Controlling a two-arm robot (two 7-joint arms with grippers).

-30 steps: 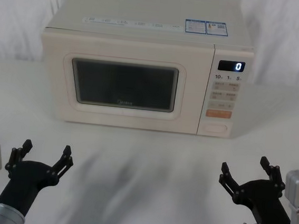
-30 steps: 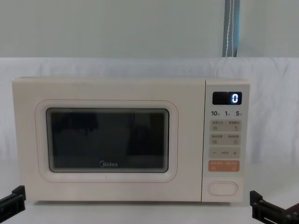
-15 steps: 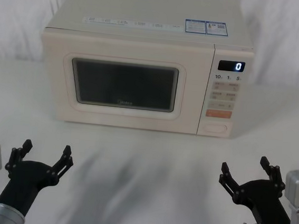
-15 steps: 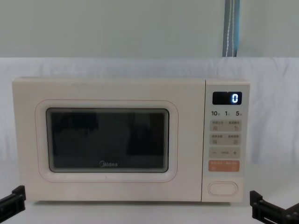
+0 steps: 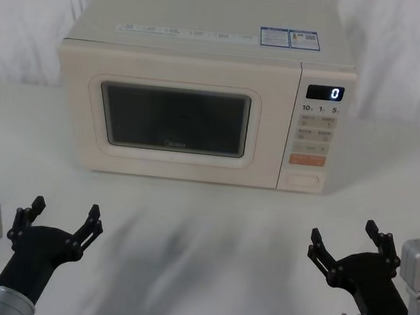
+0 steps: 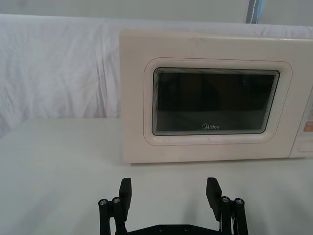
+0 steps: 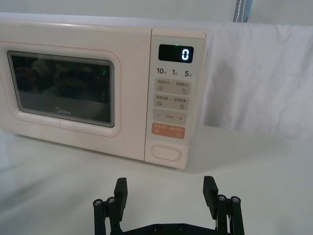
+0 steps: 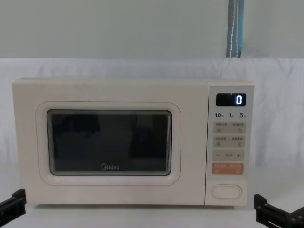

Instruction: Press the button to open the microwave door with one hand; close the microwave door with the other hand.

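In the head view the cream, boxy microwave (image 5: 202,82) stands at the back of the white-draped desk (image 5: 203,224), its microwave door (image 5: 173,117) flush shut, with the left gripper (image 5: 61,221) and right gripper (image 5: 344,243) low in front, well apart from it, fingers spread open. In the right wrist view the wide oval button (image 7: 166,153) with its raised rim sits under the orange key (image 7: 168,130), nothing between it and the open fingers (image 7: 121,188). The chest view shows the smooth dark glass window (image 8: 110,142) and a display (image 8: 231,99) reading 0.
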